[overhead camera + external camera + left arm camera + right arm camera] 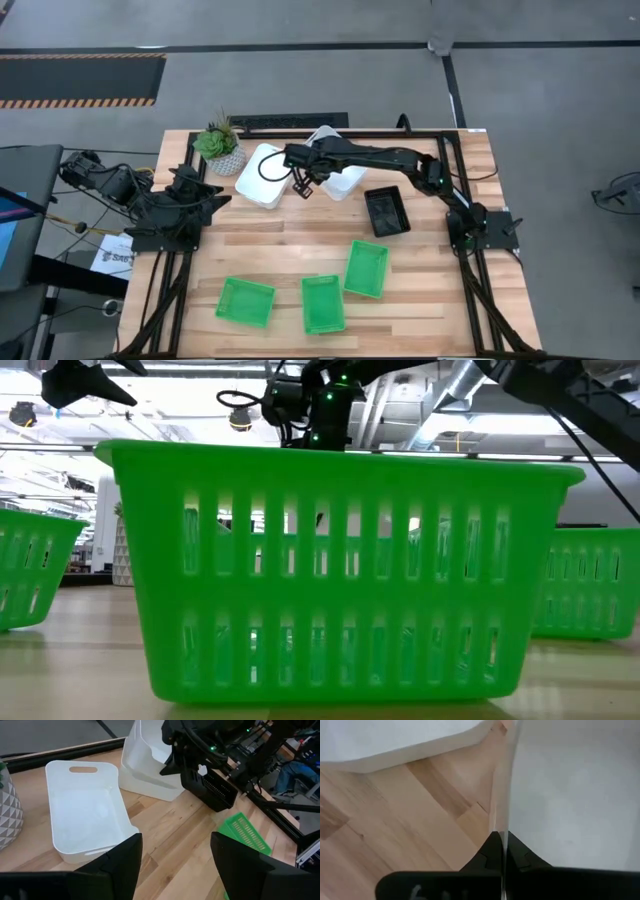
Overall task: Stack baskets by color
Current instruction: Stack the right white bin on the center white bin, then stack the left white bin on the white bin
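Wooden table (300, 235), right fingers (503, 851) pinching white basket (575, 795)

Two dark jointed arms, looping black cables

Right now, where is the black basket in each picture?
High view: black basket right of centre, near the right arm.
Low view: not seen; a green basket fills the picture.
Left wrist view: upper middle.
Right wrist view: not in it.
Shared landmark: the white basket beside it, in the high and left wrist views.
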